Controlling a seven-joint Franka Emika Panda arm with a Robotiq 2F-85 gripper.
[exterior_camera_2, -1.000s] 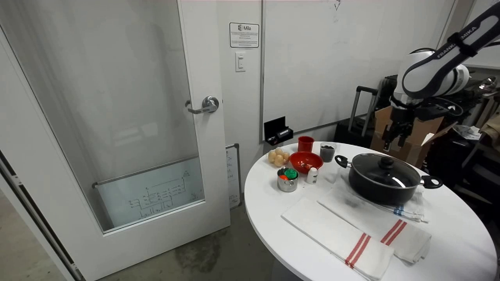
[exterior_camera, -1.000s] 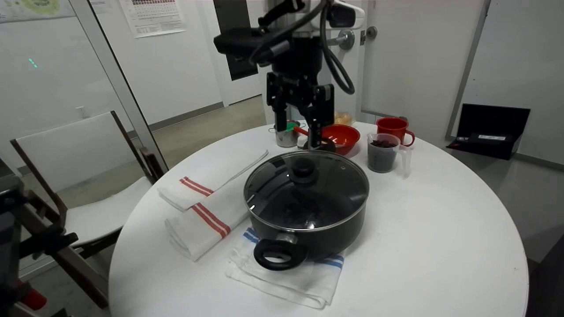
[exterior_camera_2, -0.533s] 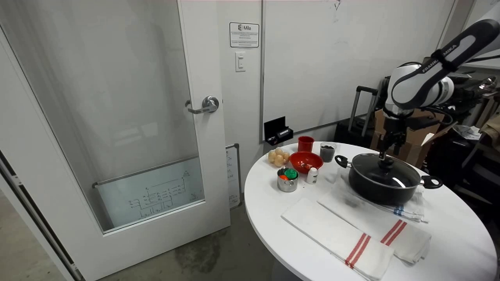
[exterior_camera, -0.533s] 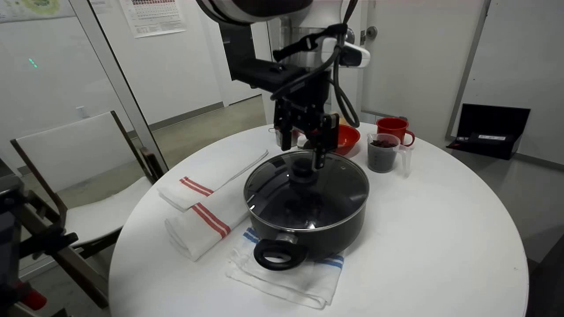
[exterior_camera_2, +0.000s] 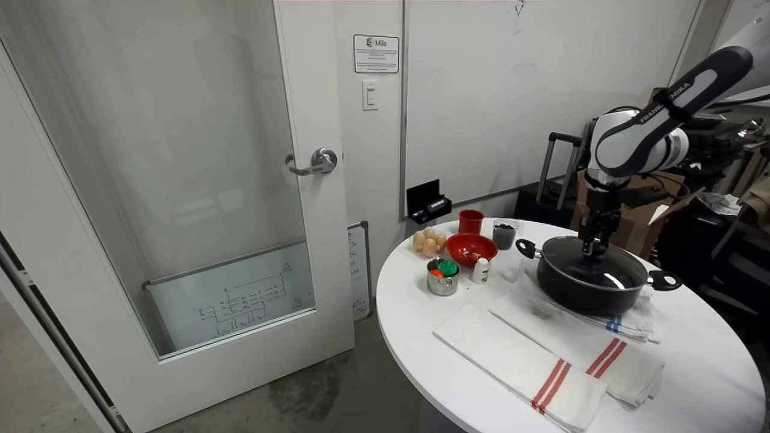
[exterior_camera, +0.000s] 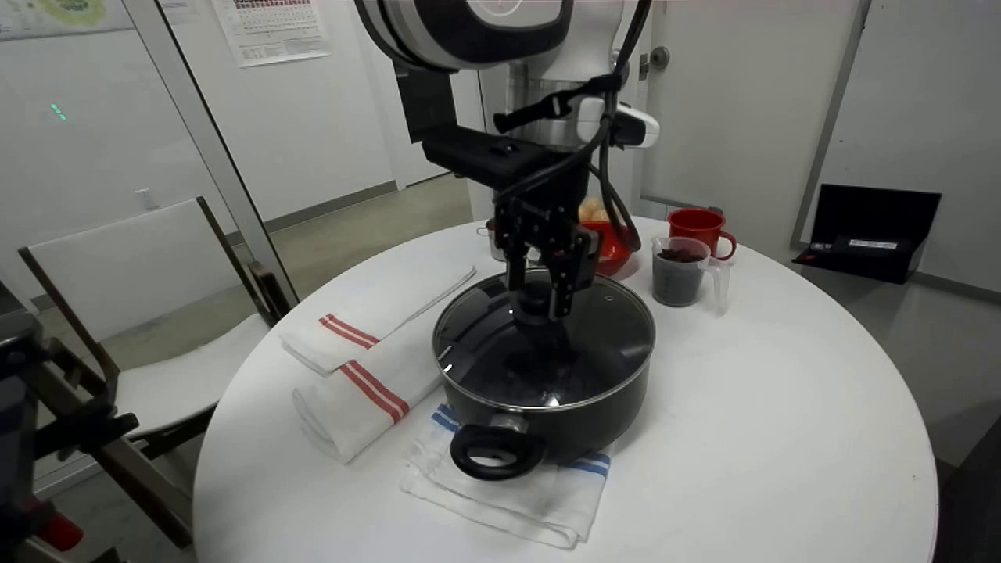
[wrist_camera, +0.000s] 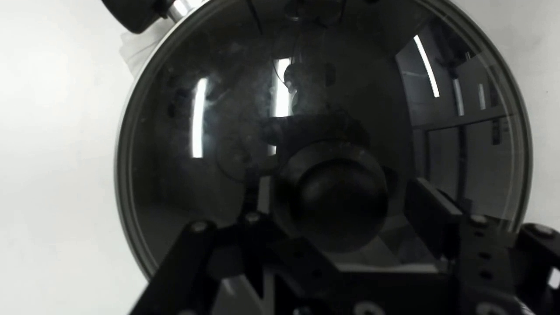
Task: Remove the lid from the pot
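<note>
While the Franka arm [exterior_camera_2: 619,144] reaches down over the round white table [exterior_camera: 790,422], its gripper [exterior_camera: 538,292] hangs low at the middle of the clear glass lid [exterior_camera: 489,356], the two fingers spread with the black knob [wrist_camera: 339,199] between them. Looking down from the wrist, I can see a gap between the knob and one finger [wrist_camera: 425,212]; the other stands right beside it, and whether it touches I can't tell. The lid sits on the wide black pot [exterior_camera: 590,428], its metal rim following the pot's edge. A folded white towel with blue stripes [exterior_camera: 500,500] pokes out from under the pot, and near it lie two towels with red stripes [exterior_camera_2: 517,361]. Farther along I make out a red bowl [exterior_camera_2: 466,245], a small white bottle [exterior_camera_2: 480,272], a steel cup [exterior_camera_2: 443,287], a red mug [exterior_camera: 694,225] and a clear measuring cup [exterior_camera: 676,280] with dark contents.
</note>
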